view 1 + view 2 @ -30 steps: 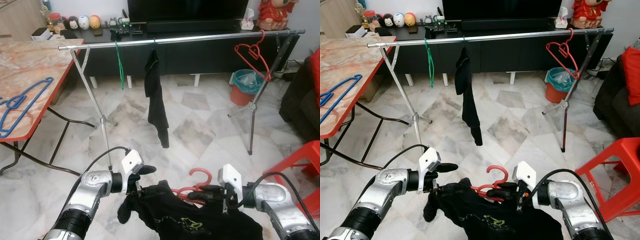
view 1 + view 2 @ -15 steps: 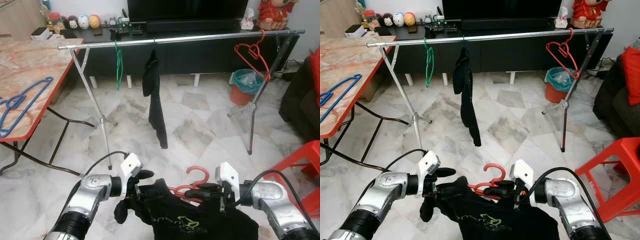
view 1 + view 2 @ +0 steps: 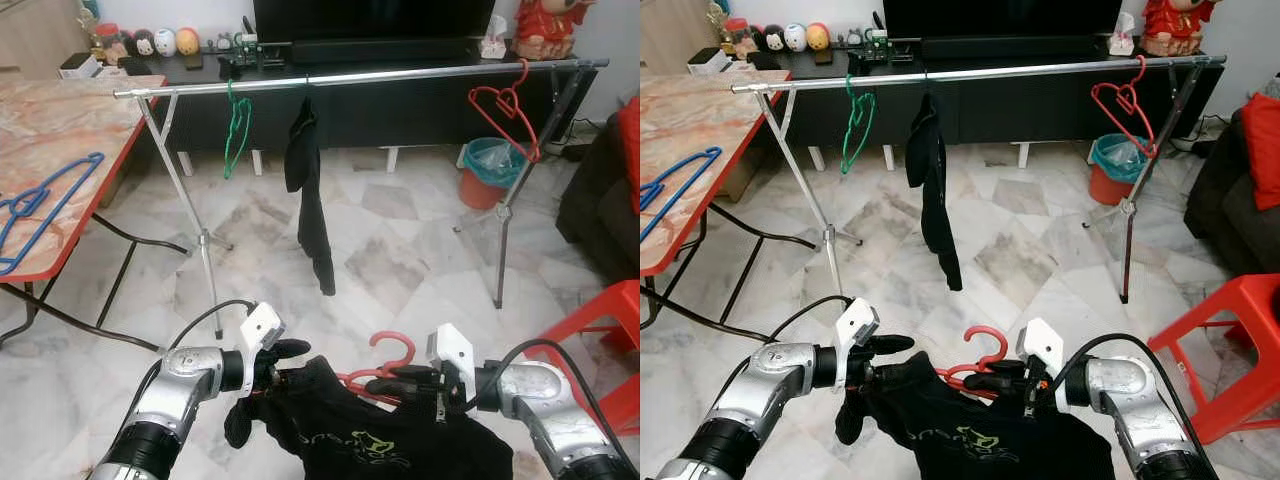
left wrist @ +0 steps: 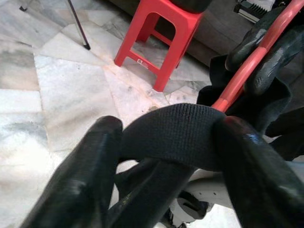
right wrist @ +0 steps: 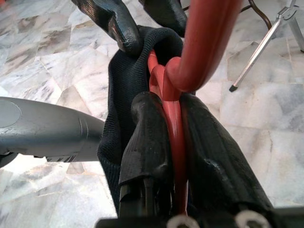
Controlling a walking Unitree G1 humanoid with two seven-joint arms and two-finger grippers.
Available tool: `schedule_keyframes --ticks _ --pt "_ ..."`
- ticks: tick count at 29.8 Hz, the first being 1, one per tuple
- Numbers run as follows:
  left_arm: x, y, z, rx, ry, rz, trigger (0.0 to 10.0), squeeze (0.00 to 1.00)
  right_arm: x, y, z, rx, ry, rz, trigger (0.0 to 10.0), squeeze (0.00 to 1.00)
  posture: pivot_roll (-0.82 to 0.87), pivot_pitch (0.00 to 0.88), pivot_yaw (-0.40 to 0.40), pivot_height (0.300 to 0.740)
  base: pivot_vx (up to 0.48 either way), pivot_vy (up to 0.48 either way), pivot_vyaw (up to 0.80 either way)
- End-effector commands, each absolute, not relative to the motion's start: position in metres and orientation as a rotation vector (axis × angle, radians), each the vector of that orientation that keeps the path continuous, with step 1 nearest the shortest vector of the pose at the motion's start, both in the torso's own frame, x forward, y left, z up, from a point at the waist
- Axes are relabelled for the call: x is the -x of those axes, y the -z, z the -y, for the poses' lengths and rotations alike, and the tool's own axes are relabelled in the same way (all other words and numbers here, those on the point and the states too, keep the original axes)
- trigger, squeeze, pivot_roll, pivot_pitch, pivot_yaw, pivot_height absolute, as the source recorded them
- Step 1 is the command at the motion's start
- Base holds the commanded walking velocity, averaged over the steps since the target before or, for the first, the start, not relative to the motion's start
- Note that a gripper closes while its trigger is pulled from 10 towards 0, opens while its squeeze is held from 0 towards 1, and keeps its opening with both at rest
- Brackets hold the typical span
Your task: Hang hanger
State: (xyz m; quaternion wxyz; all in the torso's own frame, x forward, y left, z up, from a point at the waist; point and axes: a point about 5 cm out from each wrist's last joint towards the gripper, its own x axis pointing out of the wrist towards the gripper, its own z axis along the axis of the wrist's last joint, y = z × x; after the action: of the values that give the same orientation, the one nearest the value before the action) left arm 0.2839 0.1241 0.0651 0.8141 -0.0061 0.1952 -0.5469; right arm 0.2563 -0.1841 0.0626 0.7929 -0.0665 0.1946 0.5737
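A red hanger (image 3: 385, 368) carries a black shirt (image 3: 350, 440) low in front of me. My right gripper (image 3: 384, 383) is shut on the hanger's red body (image 5: 175, 123) just below its hook. My left gripper (image 3: 272, 360) is open around the shirt's black cloth (image 4: 171, 137) at the left shoulder. Ahead stands a silver clothes rail (image 3: 380, 75) with a green hanger (image 3: 235, 120), a black garment (image 3: 308, 190) and an empty red hanger (image 3: 505, 105) hanging on it.
A marble-topped table (image 3: 60, 130) with a blue hanger (image 3: 45, 200) stands at left. A red stool (image 3: 600, 320) is at right, a dark sofa (image 3: 605, 200) behind it. An orange bin (image 3: 487, 170) and a black TV cabinet (image 3: 400, 100) lie beyond the rail.
The green hanger on the rail has turned on its hook. My right gripper holds the shirt and red hanger much as before, shifted slightly in view.
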Motion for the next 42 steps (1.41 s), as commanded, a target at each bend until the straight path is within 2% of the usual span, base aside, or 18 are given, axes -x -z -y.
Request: schedule_keyframes --ticks 1,16,23,30,39,42 --pt "-0.283 -0.066 -0.124 0.022 1.173 -0.415 0.0 0.00 -0.263 -0.073 0.177 0.161 -1.259 -0.367 10.0 0.00 0.00 0.038 0.002 0.740 0.000 0.000 0.00" --pt "-0.279 -0.068 -0.123 0.040 1.207 -0.416 0.0 0.00 -0.264 -0.074 0.178 0.164 -1.251 -0.370 10.0 0.00 0.00 0.040 0.001 0.740 0.000 0.000 0.00" --pt "-0.290 -0.071 -0.130 0.019 1.105 -0.363 0.0 0.00 -0.263 -0.072 0.177 0.165 -1.247 -0.378 10.0 0.00 0.00 0.041 0.001 0.740 0.000 0.000 0.00" --pt "-0.292 -0.066 -0.141 -0.067 1.053 -0.385 0.0 0.00 -0.264 -0.067 0.183 0.192 -1.210 -0.402 10.0 0.00 0.00 0.041 0.001 0.740 0.000 0.000 0.00" --pt "-0.298 -0.055 -0.167 -0.305 0.926 -0.444 0.0 0.00 -0.259 -0.056 0.197 0.267 -1.150 -0.485 10.0 0.00 0.00 0.042 0.002 0.740 0.000 0.000 0.00" --pt "-0.298 -0.051 -0.168 -0.315 0.915 -0.449 0.0 0.00 -0.257 -0.054 0.198 0.266 -1.156 -0.492 10.0 0.00 0.00 0.042 0.002 0.740 0.000 0.000 0.00"
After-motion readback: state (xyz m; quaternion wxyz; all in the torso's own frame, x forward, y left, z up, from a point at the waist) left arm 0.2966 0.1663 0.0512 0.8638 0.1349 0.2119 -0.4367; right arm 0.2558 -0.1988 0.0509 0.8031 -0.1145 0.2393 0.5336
